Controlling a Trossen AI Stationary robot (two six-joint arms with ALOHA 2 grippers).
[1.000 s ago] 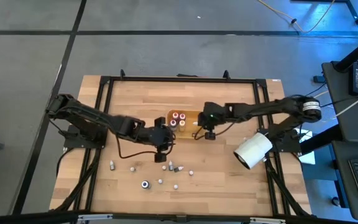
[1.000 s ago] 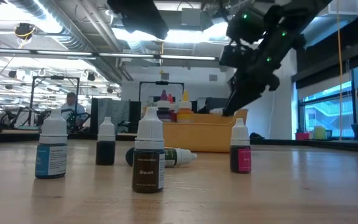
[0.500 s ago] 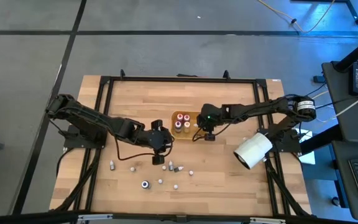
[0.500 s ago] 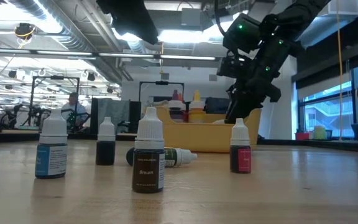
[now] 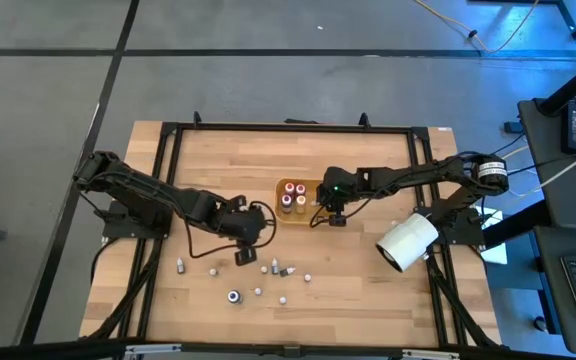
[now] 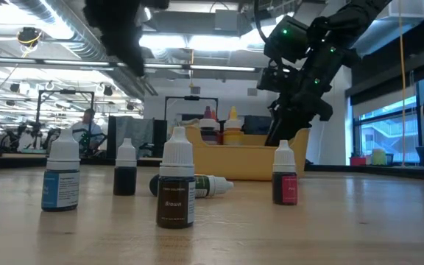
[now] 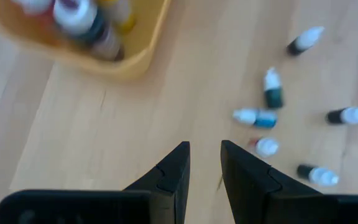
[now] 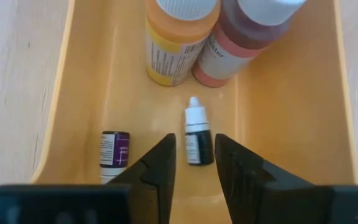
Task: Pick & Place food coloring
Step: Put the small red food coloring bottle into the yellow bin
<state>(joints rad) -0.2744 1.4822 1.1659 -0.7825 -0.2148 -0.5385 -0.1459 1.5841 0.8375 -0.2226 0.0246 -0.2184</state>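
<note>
Several tiny food coloring bottles stand or lie on the wood table (image 5: 268, 275), near its front edge; the low view shows a brown one (image 6: 176, 184) and a pink one (image 6: 285, 177) upright. The orange tray (image 5: 309, 186) holds four bigger bottles (image 8: 179, 37) standing and two tiny ones lying on its floor. My right gripper (image 8: 194, 152) is open over the tray's right end, its fingers on either side of a dark tiny bottle (image 8: 197, 134). My left gripper (image 7: 205, 158) is open and empty over bare wood, just behind the scattered bottles (image 7: 272, 93).
A big white cylinder (image 5: 406, 240) lies by the table's right edge, beside the right arm's base. A black frame (image 5: 288, 127) runs around the table. In the low view a person (image 6: 85, 126) sits far back in the room. Bare wood lies between the tray and the scattered bottles.
My left gripper has drawn back from the tray toward the table's left and near edge, empty. My right gripper has sunk a little at the tray's right end and then held still. The tray has shifted slightly toward the table's right.
</note>
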